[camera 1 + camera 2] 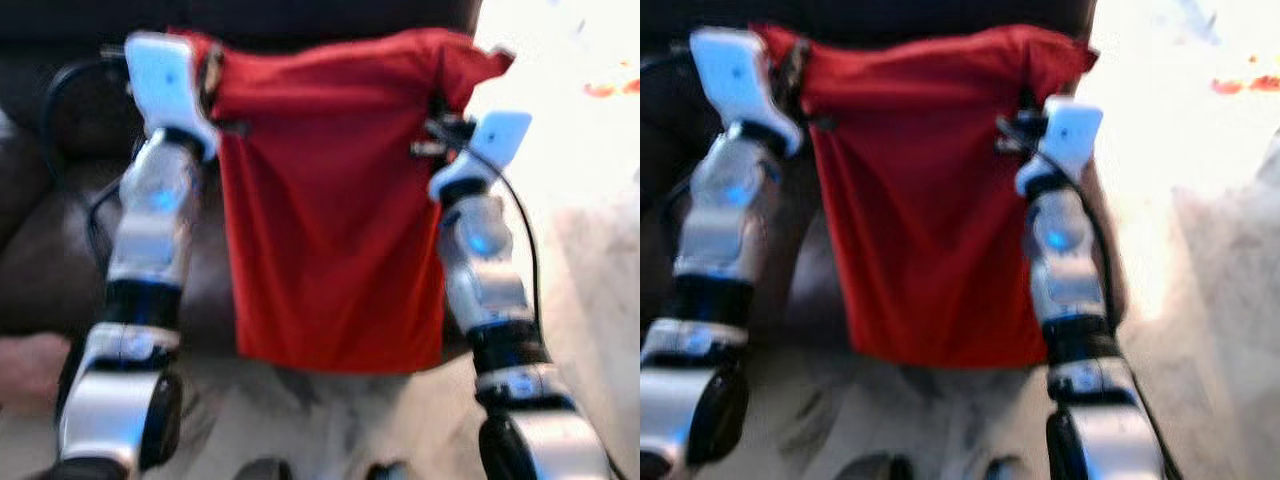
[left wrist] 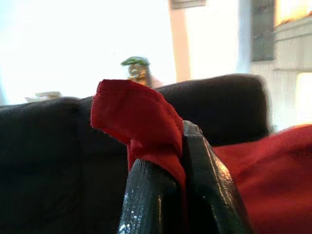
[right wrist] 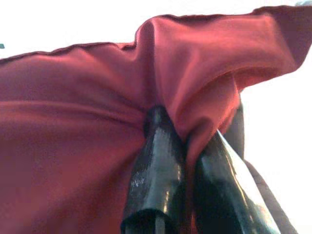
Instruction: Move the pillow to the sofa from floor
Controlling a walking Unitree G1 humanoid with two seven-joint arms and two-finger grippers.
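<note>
Left eye view: I am holding the red pillow (image 1: 330, 210) up before the dark sofa (image 2: 48, 156), my left claw (image 2: 183, 146) and right claw (image 3: 183, 141) each pinching a top corner.

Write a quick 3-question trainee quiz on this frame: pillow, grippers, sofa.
1. True or false: the red pillow is lying flat on the floor.
2. How is the pillow held?
A. By the left gripper alone
B. By both grippers, left and right gripper, each pinching an upper corner
C. It rests across the forearms
3. Fill in: beyond the hanging pillow stands the dark ______.

Key
1. False: it hangs lifted between the two arms.
2. B: each wrist view shows red fabric clamped between the black fingers.
3. sofa
</note>
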